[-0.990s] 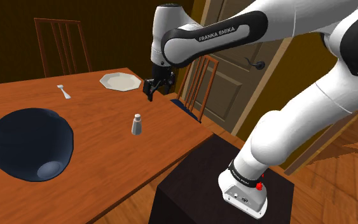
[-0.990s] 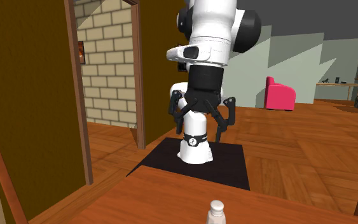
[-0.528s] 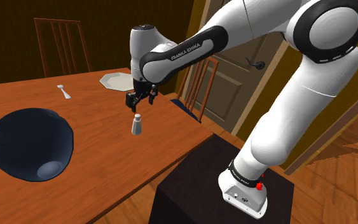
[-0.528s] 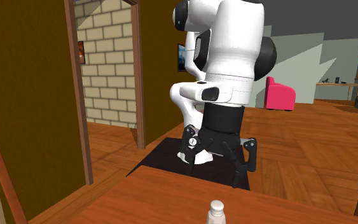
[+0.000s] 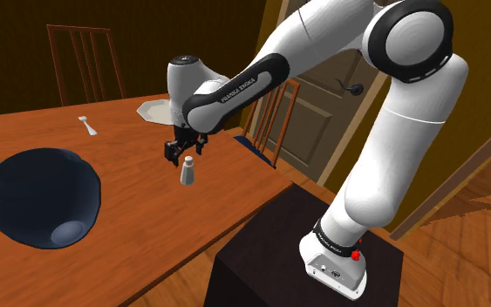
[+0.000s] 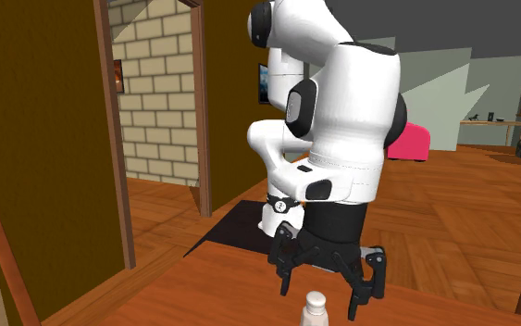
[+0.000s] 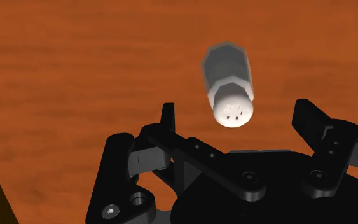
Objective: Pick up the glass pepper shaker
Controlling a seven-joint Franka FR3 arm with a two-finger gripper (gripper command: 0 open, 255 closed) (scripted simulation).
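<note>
On table (image 5: 130,157) around shaker (image 5: 187,170): bowl (image 5: 38,196), plate (image 5: 153,110)

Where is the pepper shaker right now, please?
In the shoulder view the pepper shaker stands upright on the table, right of the dark bowl, just under the open gripper.

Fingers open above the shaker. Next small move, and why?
Probably lower straight down, fingers apart. The black gripper is centred over the small grey shaker with a white perforated cap, upright on the orange-brown wooden table; nothing touches it, and the tips seem only at cap height.
</note>
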